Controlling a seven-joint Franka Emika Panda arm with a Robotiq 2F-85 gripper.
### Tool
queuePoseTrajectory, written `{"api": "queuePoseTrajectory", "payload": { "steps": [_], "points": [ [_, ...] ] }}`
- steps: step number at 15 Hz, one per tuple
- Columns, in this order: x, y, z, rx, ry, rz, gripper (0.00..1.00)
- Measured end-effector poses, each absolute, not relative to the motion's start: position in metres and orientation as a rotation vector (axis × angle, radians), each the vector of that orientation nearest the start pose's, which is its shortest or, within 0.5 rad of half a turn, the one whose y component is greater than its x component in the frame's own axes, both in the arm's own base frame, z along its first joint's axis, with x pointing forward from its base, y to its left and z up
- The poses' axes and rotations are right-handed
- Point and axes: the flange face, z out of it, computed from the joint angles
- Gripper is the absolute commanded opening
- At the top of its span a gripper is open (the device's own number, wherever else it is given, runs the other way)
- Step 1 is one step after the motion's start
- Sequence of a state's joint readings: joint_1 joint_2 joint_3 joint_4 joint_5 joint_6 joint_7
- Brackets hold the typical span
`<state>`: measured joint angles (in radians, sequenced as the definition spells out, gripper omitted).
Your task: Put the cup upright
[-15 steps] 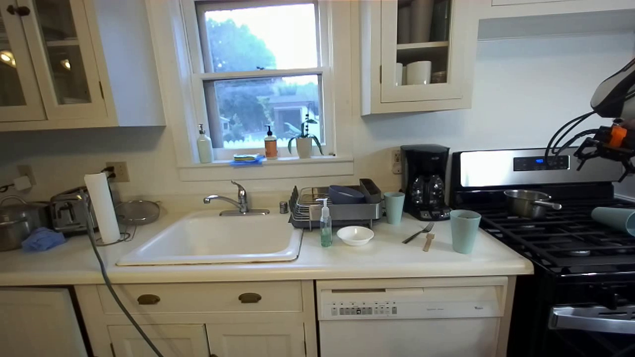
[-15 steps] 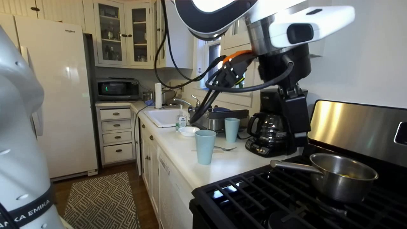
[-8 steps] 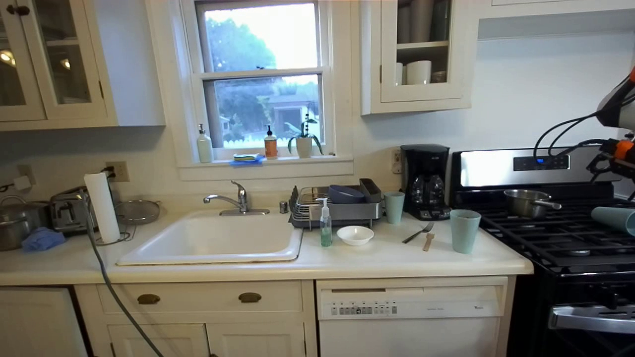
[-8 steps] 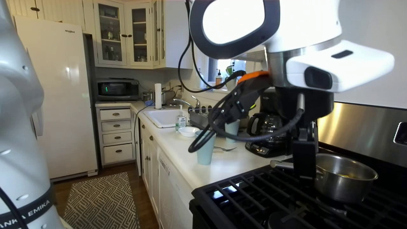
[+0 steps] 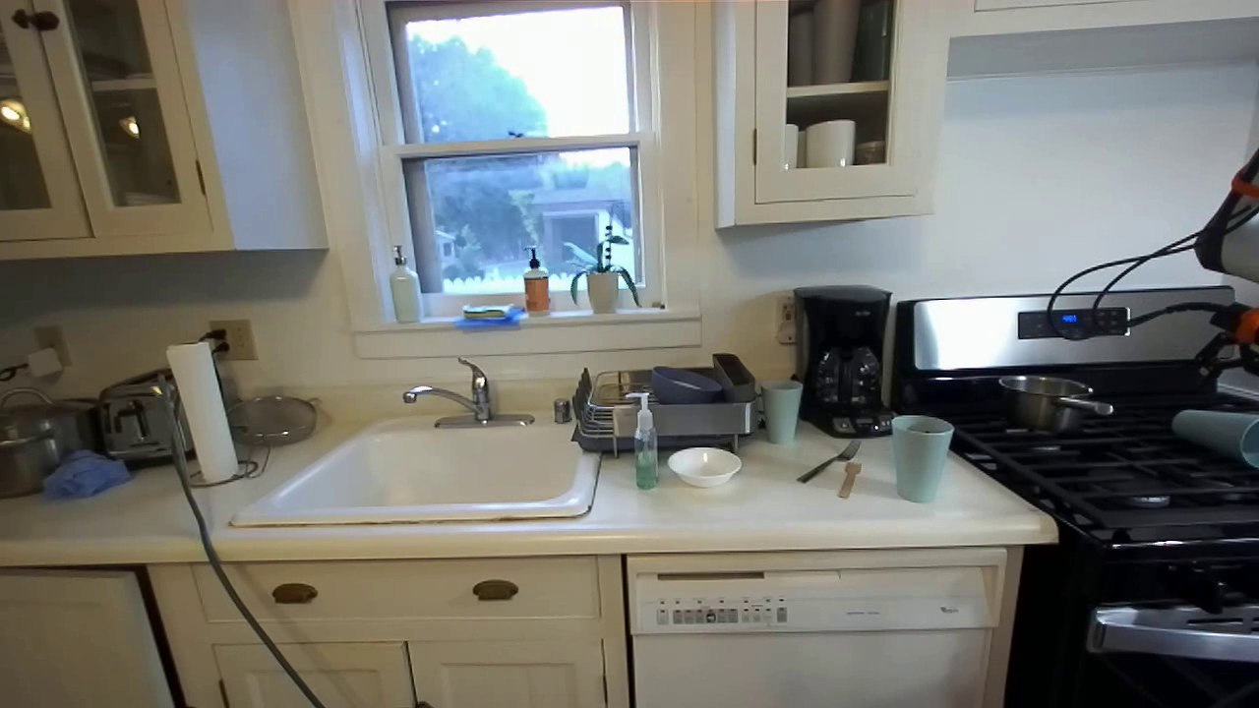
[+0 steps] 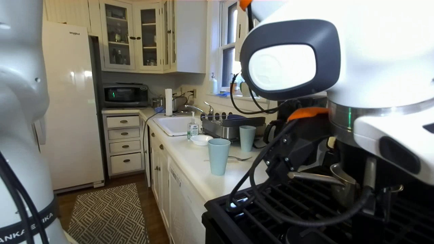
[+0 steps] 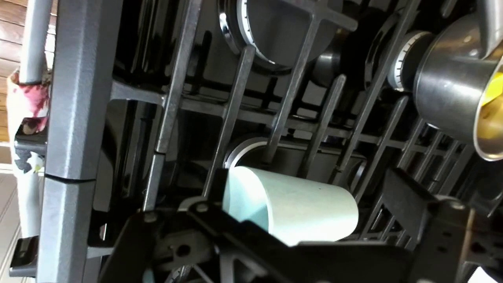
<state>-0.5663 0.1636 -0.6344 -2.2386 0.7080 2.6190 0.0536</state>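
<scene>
White counter [image 5: 551,541] ran along the kitchen past a sink [image 5: 433,470] to a black stove [image 5: 1116,562], which stood at about 4 o'clock in an exterior view. On the stove grate [image 7: 292,88] the pale-green cup [image 7: 314,208] lay on its side, its mouth toward 9 o'clock in the wrist view and its base toward 3. A metal pot [image 7: 452,84] stood at 2 o'clock from the cup and apart from it, with something yellow [image 7: 496,89] inside.

The gripper [image 7: 304,182] was unclenched: its fingers [image 7: 408,196] pointed up from 6 o'clock in the wrist view, spread well apart, and the cup showed between them. Whether either finger touched the cup I could not tell.

In an exterior view, a matching cup [image 5: 922,462] stood upright on the counter at 5 o'clock from a black coffee maker [image 5: 846,364], and a further cup [image 5: 782,413], also upright, stood just beside the coffee maker at 8 o'clock. A fork [image 5: 831,462] lay at 9 o'clock from the matching cup. Nearer the sink were a white bowl [image 5: 704,467], a pump bottle [image 5: 645,452] at the bowl's 10 o'clock and a dish rack [image 5: 689,423] at its 11. The robot arm [image 6: 379,57] hung at 2 o'clock in an exterior view, over the stove.
</scene>
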Motion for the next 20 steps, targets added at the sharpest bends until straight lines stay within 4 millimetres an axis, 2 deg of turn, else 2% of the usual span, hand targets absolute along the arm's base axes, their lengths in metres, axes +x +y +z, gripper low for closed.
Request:
{"api": "queuePoseTrajectory", "payload": {
  "steps": [7, 8, 9, 10, 16, 19, 20],
  "points": [
    [0.191, -0.566, 0.295, -1.770, 2.351, -0.651, 1.00],
    [0.192, -0.571, 0.292, -1.760, 2.348, -0.667, 0.75],
    [0.194, -0.575, 0.288, -1.749, 2.341, -0.686, 0.74],
    [0.195, -0.579, 0.286, -1.739, 2.333, -0.702, 0.68],
    [0.201, -0.596, 0.275, -1.702, 2.283, -0.792, 0.24],
    [0.205, -0.599, 0.285, -1.698, 2.263, -0.830, 0.03],
    [0.207, -0.599, 0.291, -1.697, 2.256, -0.843, 0.01]
  ]
}}
